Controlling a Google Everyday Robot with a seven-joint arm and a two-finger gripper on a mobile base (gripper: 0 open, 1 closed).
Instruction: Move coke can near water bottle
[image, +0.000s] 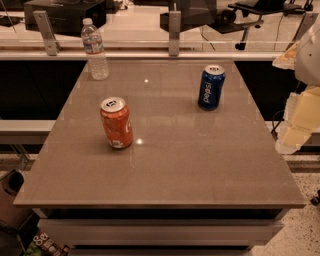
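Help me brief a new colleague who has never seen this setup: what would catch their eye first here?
The orange-red coke can stands out, upright left of the table's middle, with a blue Pepsi can upright toward the back right. The clear water bottle stands at the back left corner. The pale gripper hangs at the picture's right edge, beside the table and apart from all three.

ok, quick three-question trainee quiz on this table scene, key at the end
1. True or false: the coke can touches the water bottle.
2. The gripper hangs off the right side of the table. Which item stands nearest it? A) coke can B) Pepsi can C) water bottle
3. Fill in: seen from the camera, the water bottle stands at the table's back ____ corner.
Key: 1 false; 2 B; 3 left.
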